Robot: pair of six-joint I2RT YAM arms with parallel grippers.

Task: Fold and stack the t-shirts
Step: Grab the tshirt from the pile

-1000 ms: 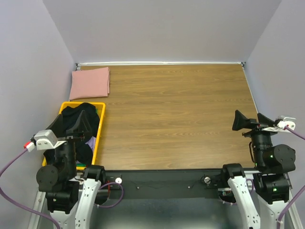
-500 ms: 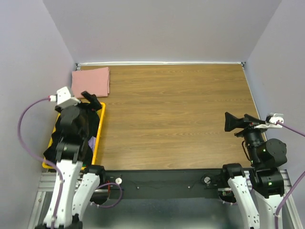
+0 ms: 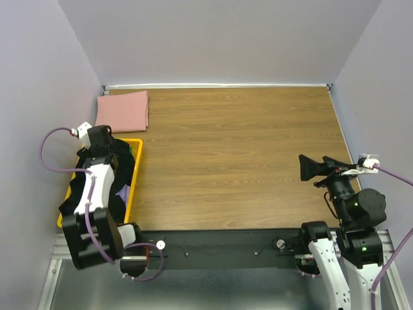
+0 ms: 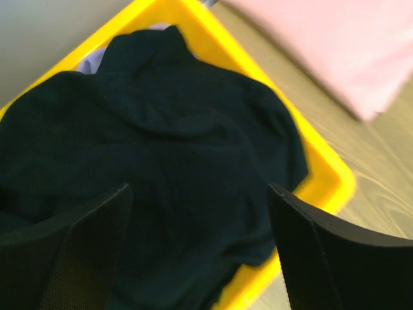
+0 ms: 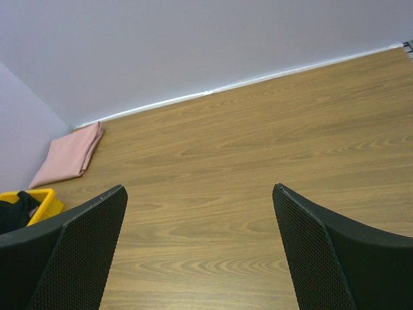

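A crumpled black t-shirt (image 4: 161,148) (image 3: 121,166) fills the yellow crate (image 4: 326,169) (image 3: 134,177) at the table's left edge. A lavender t-shirt (image 3: 122,192) (image 4: 90,61) peeks out from under it. The dusty pink t-shirt (image 3: 122,111) (image 4: 335,51) (image 5: 68,155) lies folded at the far left corner. My left gripper (image 4: 200,248) (image 3: 108,154) hangs open just over the black shirt, fingers (image 4: 64,258) wide apart, nothing between them. My right gripper (image 5: 200,248) (image 3: 319,166) is open above bare wood at the right, far from the shirts.
The wooden table (image 3: 239,155) is enclosed by pale walls on the left, far and right sides. The crate's far corner (image 5: 35,197) shows in the right wrist view. A black bar (image 3: 219,242) carrying both arm bases runs along the near edge.
The left arm swung up from beside its base and reached forward over the crate, bringing its gripper down close to the black shirt. The right gripper drifted slightly left.
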